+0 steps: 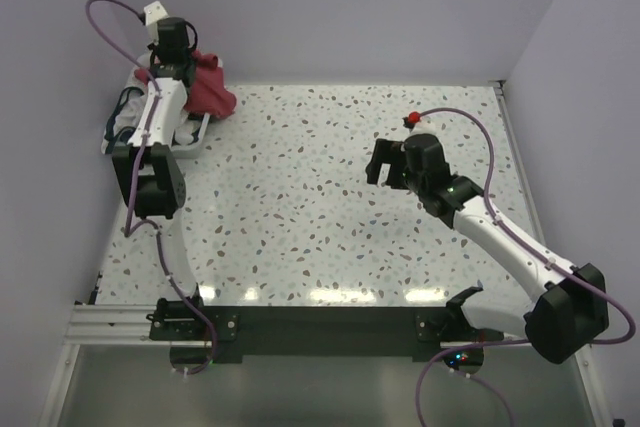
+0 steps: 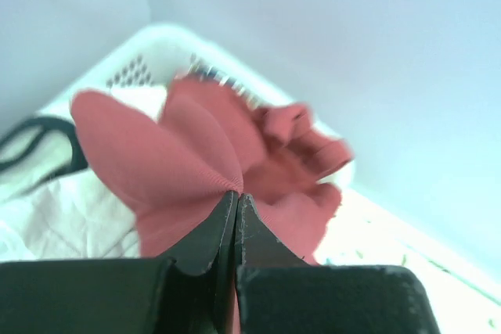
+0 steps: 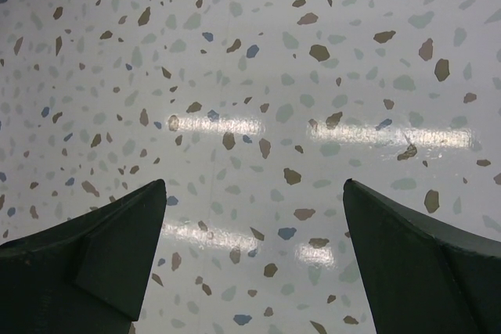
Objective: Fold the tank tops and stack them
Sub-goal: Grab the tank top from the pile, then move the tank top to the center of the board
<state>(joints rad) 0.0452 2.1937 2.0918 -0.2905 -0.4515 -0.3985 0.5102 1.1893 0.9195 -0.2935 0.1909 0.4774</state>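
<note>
Dark red tank top (image 2: 196,154): bunched into crumpled folds and pinched in the left jaws. In the top view it hung at the far right end of the basket, above the far-left corner of the table. Whether its lower edge touched the table could not be told.
White tank top (image 2: 55,201): lay crumpled inside the basket, below and to the left of the red one in the left wrist view.
Navy trim (image 2: 35,138): curved along the white top's edge near the basket's left side. The print could not be made out.
Basket (image 2: 156,41): white, with a perforated wall, standing in the far-left corner of the table close to the walls.
Left jaws: pressed tight together, with a fold of the dark red cloth caught between the tips.
Left arm (image 1: 150,147): reached from its base along the table's left edge to the basket, the wrist above the red cloth.
Right jaws: spread wide, holding nothing, pointed down over bare table.
Right arm (image 1: 500,237): stretched from the near-right base toward the right middle of the table, well apart from the basket and both tops.
Table (image 1: 300,227): white, speckled with brown, grey and blue flecks, showing streaks of reflected light.
Cables (image 1: 105,12): purple, looped along each arm.
Walls (image 1: 350,7): plain and pale.
</note>
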